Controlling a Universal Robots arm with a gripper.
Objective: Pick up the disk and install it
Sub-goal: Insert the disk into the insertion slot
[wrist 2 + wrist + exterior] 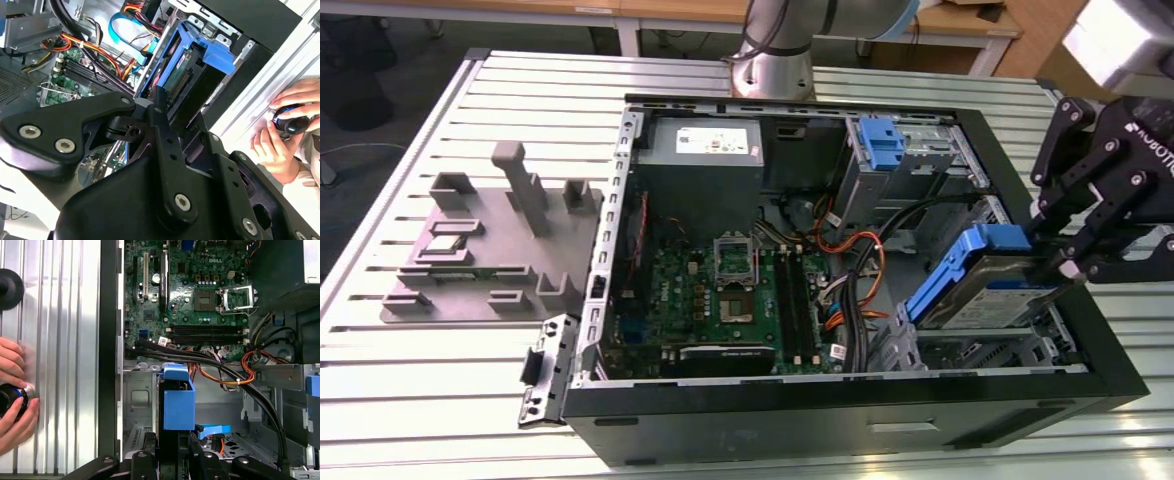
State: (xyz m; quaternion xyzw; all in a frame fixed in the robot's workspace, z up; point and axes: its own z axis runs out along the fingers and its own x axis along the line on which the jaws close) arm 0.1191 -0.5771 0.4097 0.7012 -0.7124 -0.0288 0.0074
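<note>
just one disk (985,296), tilted, in one claw (1057,258)

Robotics lab or test workshop, by the signs. The desk (414,400) was a ribbed aluminium slot plate, with a robot arm's base (771,60) mounted on it. An open desktop computer case (854,425) lay flat, motherboard (720,300) exposed. Grey fixture block (480,250) alongside. Wooden tables (694,10) stood behind. A person's hand (15,425) gripped a dark knob (6,399).
</note>
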